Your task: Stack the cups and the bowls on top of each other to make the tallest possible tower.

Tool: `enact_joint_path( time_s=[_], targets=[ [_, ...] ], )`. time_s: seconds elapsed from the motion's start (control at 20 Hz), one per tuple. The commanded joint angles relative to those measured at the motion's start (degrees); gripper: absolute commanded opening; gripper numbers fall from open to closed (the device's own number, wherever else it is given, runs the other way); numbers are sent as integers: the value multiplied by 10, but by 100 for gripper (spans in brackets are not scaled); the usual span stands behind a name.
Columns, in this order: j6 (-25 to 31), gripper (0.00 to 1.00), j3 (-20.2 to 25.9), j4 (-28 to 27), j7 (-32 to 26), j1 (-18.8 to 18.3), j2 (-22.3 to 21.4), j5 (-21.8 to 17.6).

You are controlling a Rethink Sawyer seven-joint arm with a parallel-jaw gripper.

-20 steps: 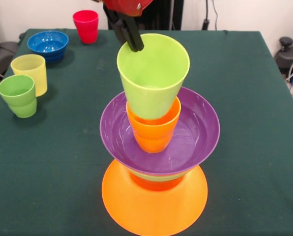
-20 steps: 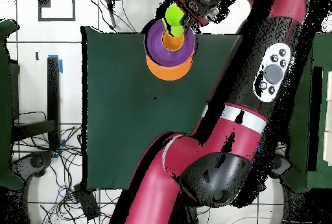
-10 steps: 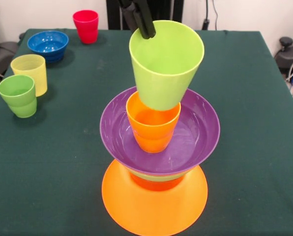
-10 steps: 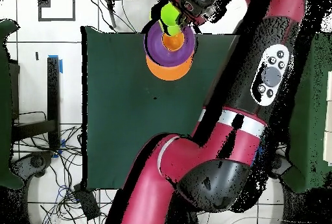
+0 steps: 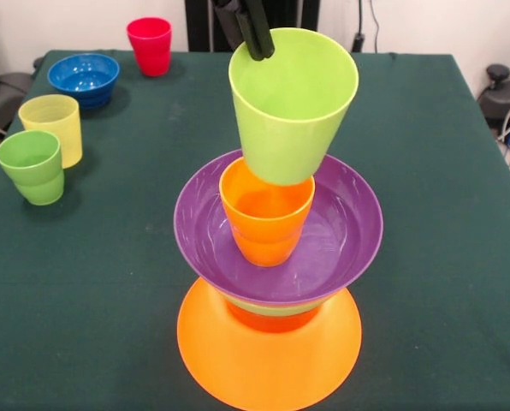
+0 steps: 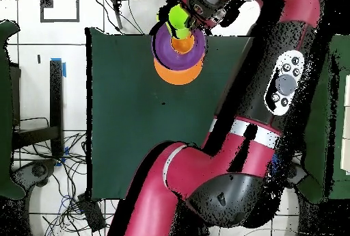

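Dark green cloth covers the bench [image 5: 426, 214]. Down from the top comes the black tool [image 5: 253, 34], pinching the rim of the lime green cup [image 5: 291, 107] and holding it up in the air. Right under that cup sits the orange cup [image 5: 266, 218]; the two look very close, and I cannot tell if they touch. The orange cup stands in the purple bowl [image 5: 340, 231]. Under the purple bowl peek a green bowl [image 5: 276, 306] and a red-orange one [image 5: 272, 321], all on the big orange bowl [image 5: 268, 364], which lies upside down. Well away to one side of the tool stand the green cup [image 5: 32, 167] and the pale yellow cup [image 5: 52, 124]. Behind them are the blue bowl [image 5: 84, 77] and the red cup [image 5: 150, 44].
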Motion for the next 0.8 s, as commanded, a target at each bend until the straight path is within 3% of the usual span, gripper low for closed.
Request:
enact_joint_path(
  time_s=[0.05,0.8],
  targets=[
    [-33,0,89,53,-130,15,-6,-71],
    [-54,0,169,79,-124,27,-27,-141]
  ],
)
